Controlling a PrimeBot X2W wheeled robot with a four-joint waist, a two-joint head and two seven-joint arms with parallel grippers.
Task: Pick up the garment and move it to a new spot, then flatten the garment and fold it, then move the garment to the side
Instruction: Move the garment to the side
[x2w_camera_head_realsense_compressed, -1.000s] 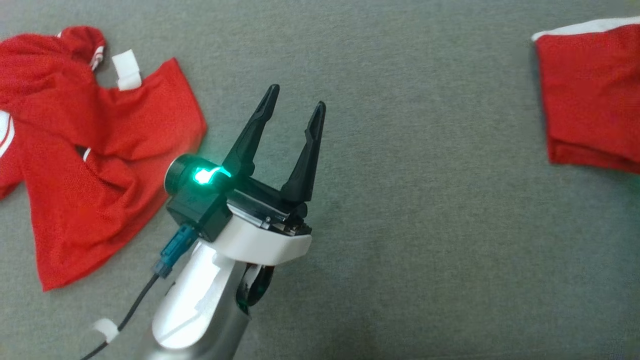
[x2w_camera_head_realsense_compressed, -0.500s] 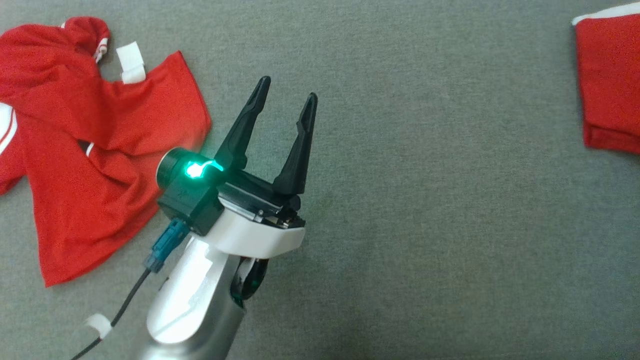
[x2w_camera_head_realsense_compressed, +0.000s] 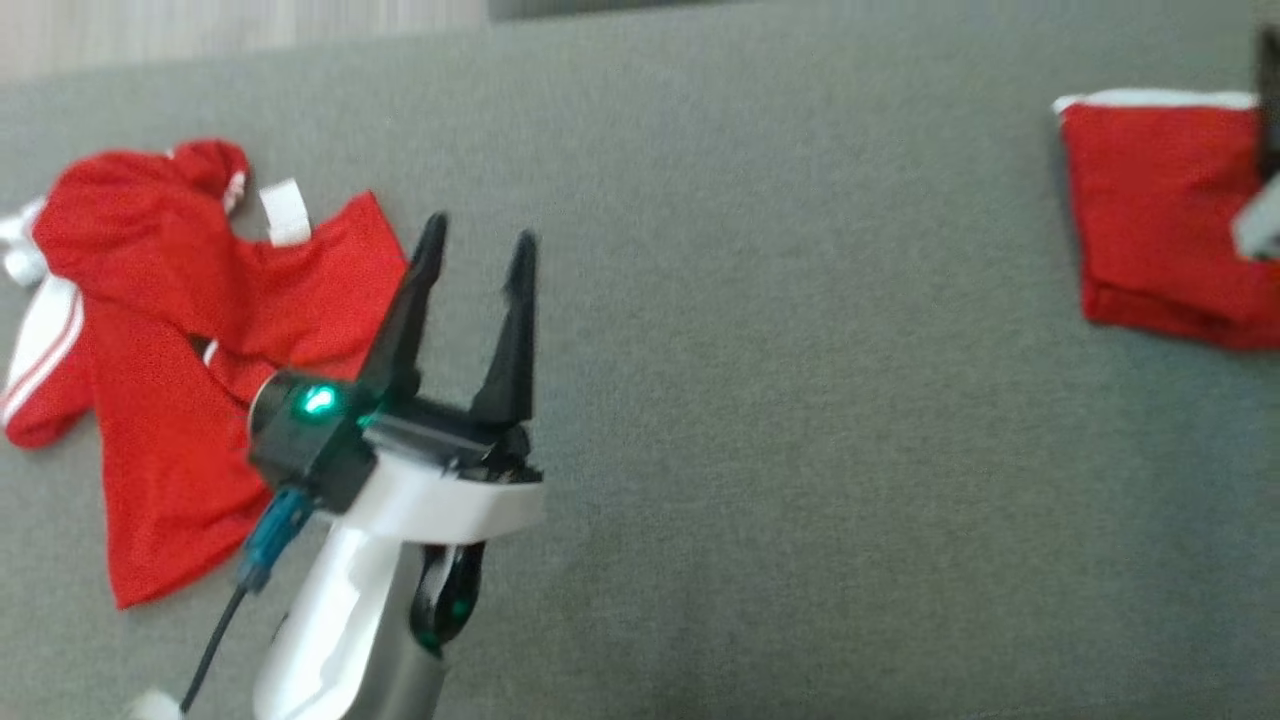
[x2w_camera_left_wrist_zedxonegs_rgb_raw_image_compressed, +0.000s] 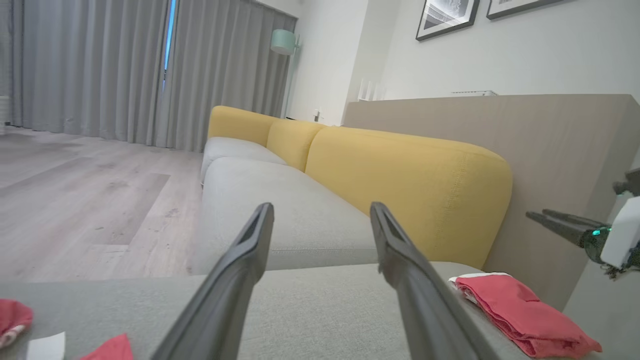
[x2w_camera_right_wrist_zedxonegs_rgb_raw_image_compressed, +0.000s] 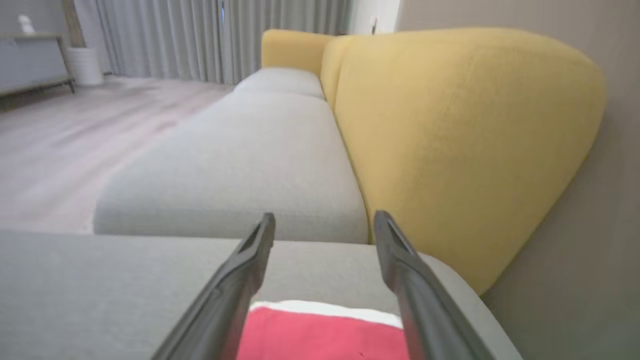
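Hovering above grey seat (x2w_camera_head_realsense_compressed: 800, 400), held left jaws and right jaws spread apart, empty; saw folded garment (x2w_camera_head_realsense_compressed: 1150, 210) flat at seat's right end by right jaws, crumpled shirt (x2w_camera_head_realsense_compressed: 170, 400) far left.

- Left gripper (x2w_camera_head_realsense_compressed: 478, 238): two dark fingers spread apart with nothing between them, pointing up and away in the head view.
- Left wrist (x2w_camera_head_realsense_compressed: 320, 445): dark housing with a green light (x2w_camera_head_realsense_compressed: 318, 401) lit.
- Left forearm (x2w_camera_head_realsense_compressed: 330, 620): pale, rising from the lower left.
- Right gripper (x2w_camera_right_wrist_zedxonegs_rgb_raw_image_compressed: 325, 216): fingers apart and empty. In the left wrist view it lies near level, pointing sideways.
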